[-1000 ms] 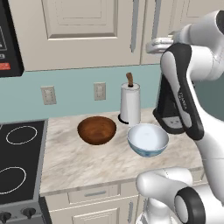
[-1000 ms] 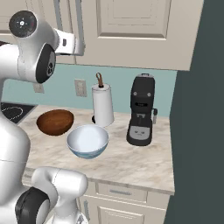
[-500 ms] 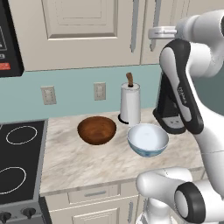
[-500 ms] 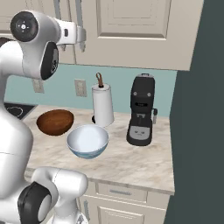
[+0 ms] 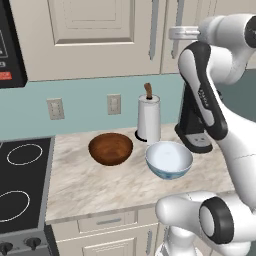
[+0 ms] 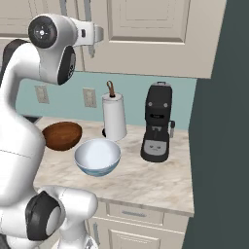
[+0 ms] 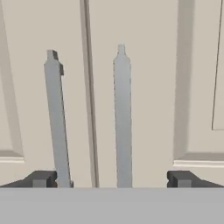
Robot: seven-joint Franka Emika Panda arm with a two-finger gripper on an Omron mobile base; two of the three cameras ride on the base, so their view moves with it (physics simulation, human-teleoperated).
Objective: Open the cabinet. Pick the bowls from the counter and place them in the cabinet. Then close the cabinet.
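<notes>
No words or numbers can be read anywhere here. The dark panel [image 5: 9, 42] at the far left, above the stovetop, carries a small red patch low on its face, too blurred to make out. The white arm [image 5: 206, 95] bears faint grey lettering along its dark link, also too small to read.

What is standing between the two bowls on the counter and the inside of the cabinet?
The cabinet's two doors are shut. The open gripper faces their handles and holds neither. The brown bowl and the white bowl sit on the counter.
</notes>
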